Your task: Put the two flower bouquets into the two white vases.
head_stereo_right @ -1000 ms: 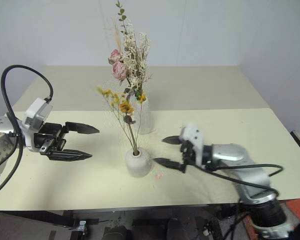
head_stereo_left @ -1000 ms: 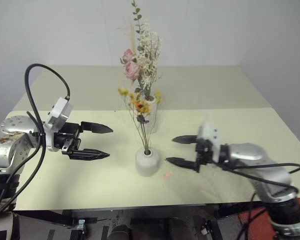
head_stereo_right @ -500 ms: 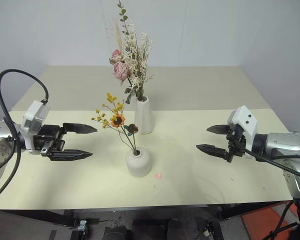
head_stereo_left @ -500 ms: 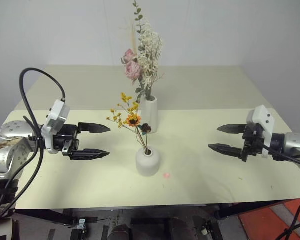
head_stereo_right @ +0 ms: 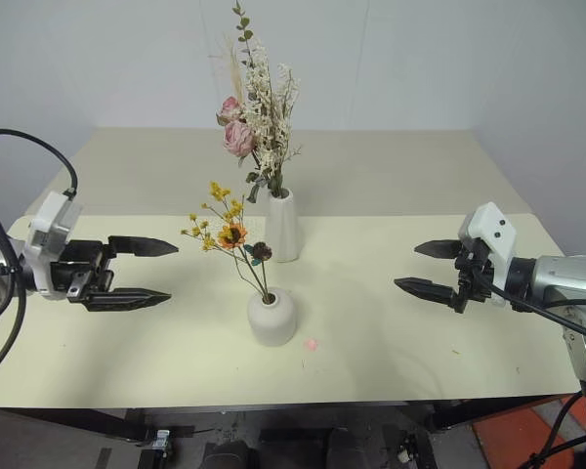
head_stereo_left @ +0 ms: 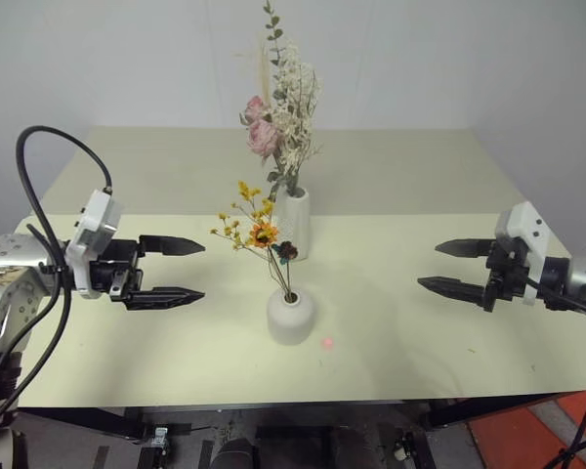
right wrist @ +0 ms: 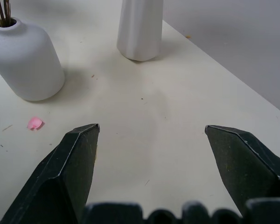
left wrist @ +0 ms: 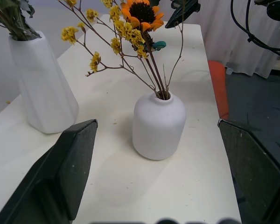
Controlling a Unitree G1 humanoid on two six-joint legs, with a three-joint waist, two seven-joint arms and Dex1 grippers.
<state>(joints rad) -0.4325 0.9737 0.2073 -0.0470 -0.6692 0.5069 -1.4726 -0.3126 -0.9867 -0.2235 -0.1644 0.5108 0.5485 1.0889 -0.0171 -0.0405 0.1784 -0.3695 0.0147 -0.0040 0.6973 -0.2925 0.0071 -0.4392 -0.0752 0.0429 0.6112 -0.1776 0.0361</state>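
The fuller bouquet of pink roses (head_stereo_left: 273, 122) is seated upright in the tall tapered vase (head_stereo_left: 291, 224) at mid-bench. The sparse orange-yellow bouquet (head_stereo_left: 256, 231) is seated in the squat round vase (head_stereo_left: 290, 316), set just in front of the tall one, its stems leaning left. A pink petal (head_stereo_left: 326, 343) is noted on the bench (head_stereo_left: 400, 176) near the squat vase. The left gripper (head_stereo_left: 181, 270) and right gripper (head_stereo_left: 447, 266) are held well apart from the vases, fingers spread wide and empty.
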